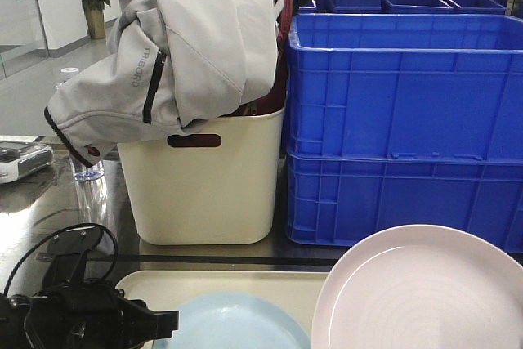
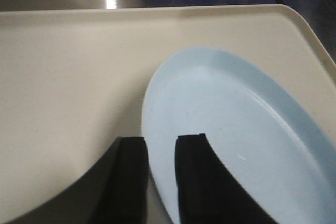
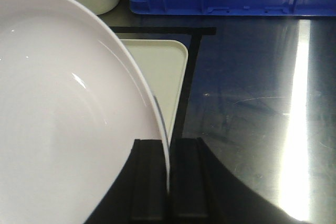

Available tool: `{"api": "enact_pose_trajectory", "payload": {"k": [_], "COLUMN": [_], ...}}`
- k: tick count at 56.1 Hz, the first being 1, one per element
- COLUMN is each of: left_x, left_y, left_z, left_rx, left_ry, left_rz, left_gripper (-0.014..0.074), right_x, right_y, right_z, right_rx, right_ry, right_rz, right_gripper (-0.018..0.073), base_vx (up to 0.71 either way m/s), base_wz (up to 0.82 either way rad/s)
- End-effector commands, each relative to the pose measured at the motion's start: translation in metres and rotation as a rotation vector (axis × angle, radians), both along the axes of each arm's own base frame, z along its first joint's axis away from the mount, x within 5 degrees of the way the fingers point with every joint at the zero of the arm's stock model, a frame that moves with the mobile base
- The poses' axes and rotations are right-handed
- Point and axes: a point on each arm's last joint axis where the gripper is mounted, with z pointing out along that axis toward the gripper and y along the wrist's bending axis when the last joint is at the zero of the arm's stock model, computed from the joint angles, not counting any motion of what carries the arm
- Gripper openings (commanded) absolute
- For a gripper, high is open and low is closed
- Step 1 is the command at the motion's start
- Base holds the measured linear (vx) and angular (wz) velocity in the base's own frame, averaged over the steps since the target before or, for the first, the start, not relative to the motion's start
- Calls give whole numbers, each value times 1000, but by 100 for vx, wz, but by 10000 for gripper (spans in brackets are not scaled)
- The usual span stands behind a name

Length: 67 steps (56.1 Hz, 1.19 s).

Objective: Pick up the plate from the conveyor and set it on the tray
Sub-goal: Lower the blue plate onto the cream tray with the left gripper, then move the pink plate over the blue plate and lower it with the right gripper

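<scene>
Over the tray [image 3: 163,66] edge: right gripper [image 3: 169,182] clamped on the plate [image 3: 63,119] rim, which may slip or strike the blue plate [image 2: 236,129]; left gripper [image 2: 160,182] jaws narrowly parted astride it.

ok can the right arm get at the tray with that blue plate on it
Probably yes: the tray has a bare corner past the pink plate in the right fingers, nothing between, though the blue plate takes much room.

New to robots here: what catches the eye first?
A pink plate fills the front right, its rim pinched in the right gripper. Beside it a blue plate lies on the tray, the left gripper open around its edge. Behind stand blue crates and a jacket heaped on a bin.
</scene>
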Motion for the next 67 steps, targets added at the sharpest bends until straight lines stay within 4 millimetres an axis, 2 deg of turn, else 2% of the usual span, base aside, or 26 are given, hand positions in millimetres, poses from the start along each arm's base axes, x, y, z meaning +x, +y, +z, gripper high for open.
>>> {"api": "enact_pose_trajectory", "payload": {"k": [1,6,10,17,20,22,23,24,33,37,43,51,57,67], "left_x": [0,-2,-5,-16,-24,-28,-37,-42,-76,-89,-102,-108,-107,-107], "left_y": [-2,0,2,13,22,27,33,36,48,52,59,61,60,61], "left_z": [21,25,33,58,75,84,98,104,134,137,131,118,113,113], "left_rx": [-51,-51,-50,-41,-40,-42,-53,-61,-67,-71,-67,-58,-53,-69], "left_ry": [-59,-76,-111,-226,-315,-360,-427,-452,-608,-643,-664,-641,-628,-620], "left_rz": [13,21,32,100,160,197,237,246,253,258,288,283,278,288], "left_gripper": [395,393,342,103,-10,-8,-8,-8,-6,-3,-2,0,0,0], "right_x": [3,3,3,12,19,25,36,39,84,104,131,157,167,177], "right_y": [0,1,2,7,11,13,17,18,34,41,50,69,86,105], "right_z": [14,15,16,16,14,11,7,6,-15,-28,-49,-79,-89,-88], "right_rx": [32,49,66,146,189,218,250,258,367,418,493,517,478,452], "right_ry": [-89,-94,-102,-89,-64,-40,-10,-5,82,127,187,244,246,232], "right_rz": [-15,-13,-11,-6,0,3,11,13,66,95,114,147,162,207], "right_gripper": [-9,-9,-9,-9,-9,-9,-9,-9,-9,-9,-9,-9,-9,-3], "base_vx": [0,0,0,0,0,0,0,0,0,0,0,0,0,0], "base_wz": [0,0,0,0,0,0,0,0,0,0,0,0,0,0]}}
